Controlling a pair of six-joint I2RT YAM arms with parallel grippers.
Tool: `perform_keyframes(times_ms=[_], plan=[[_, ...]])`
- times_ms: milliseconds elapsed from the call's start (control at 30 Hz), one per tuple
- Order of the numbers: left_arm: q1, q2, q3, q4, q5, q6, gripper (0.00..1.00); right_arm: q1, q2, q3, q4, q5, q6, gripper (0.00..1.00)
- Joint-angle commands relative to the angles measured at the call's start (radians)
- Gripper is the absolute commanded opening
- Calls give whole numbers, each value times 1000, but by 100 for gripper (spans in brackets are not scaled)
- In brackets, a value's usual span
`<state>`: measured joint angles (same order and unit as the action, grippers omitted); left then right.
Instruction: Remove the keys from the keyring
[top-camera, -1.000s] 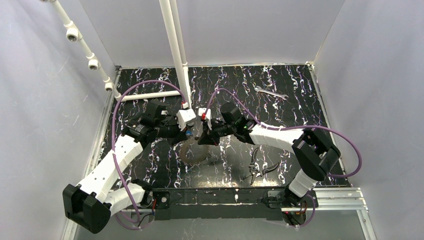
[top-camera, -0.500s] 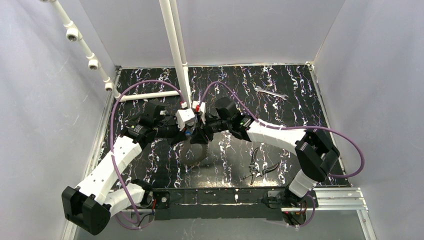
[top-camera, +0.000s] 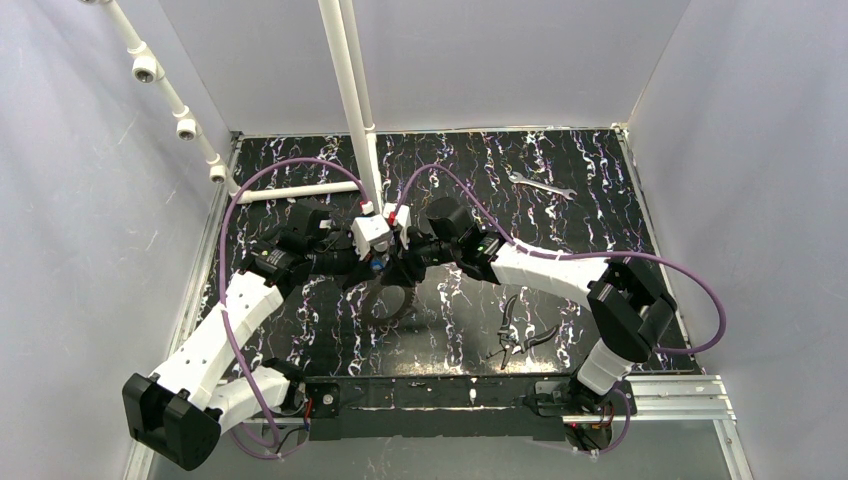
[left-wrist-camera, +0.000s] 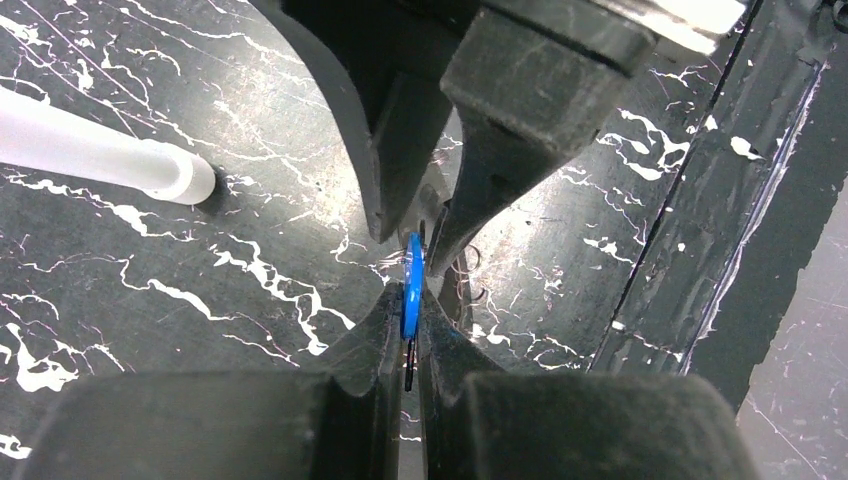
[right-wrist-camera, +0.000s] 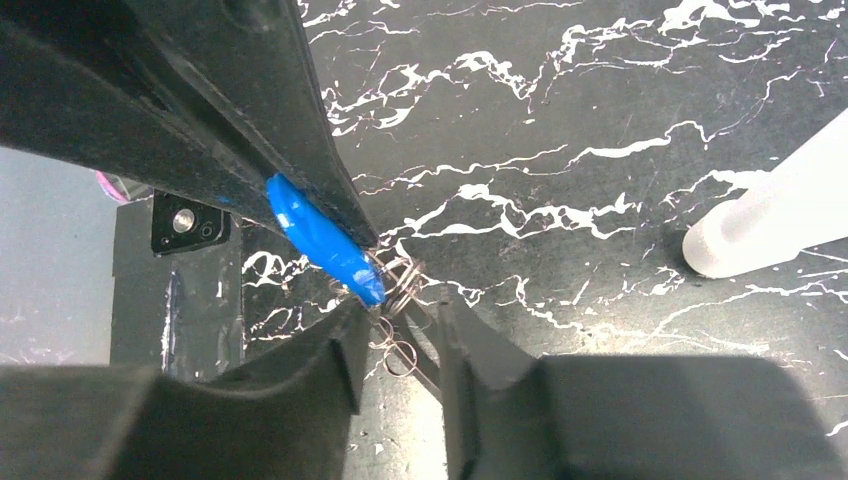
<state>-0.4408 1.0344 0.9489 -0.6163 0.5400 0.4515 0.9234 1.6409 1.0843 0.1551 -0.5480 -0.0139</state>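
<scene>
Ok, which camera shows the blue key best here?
Right wrist: the blue key lies broadside, pinched in the left gripper, wire loops at its tip. The left wrist view shows it only edge-on in that grip; from the top it is just a blue speck.

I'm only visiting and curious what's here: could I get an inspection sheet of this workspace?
Surface: black tabletop with white veining.
Job's things: small blue-headed metal key touching thin wire keyring, between the claws.
Clutter: slim silver wrench at the back; dark-handled pliers near the front.
Claws: left claw shut on the key's head; right claw open around the keyring.
Cables: purple cables looping along both arms.
Surroundings: white plastic pipes, pale grey walls.
</scene>
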Motion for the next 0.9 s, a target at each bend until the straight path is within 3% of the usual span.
perform_keyframes(times_ms=[0,233,533,867], plan=[[1,-24,37,-14,28,-12,0,5,12,5,62,8,-8,32],[24,-19,35,-16,2,-37,0,5,5,-14,46,7,-33,1],[134,19,34,-20,13,-70,0,3,-13,-35,32,6,-56,1],[154,-9,-52,-20,40,-75,0,-11,-22,-46,58,10,-34,1]])
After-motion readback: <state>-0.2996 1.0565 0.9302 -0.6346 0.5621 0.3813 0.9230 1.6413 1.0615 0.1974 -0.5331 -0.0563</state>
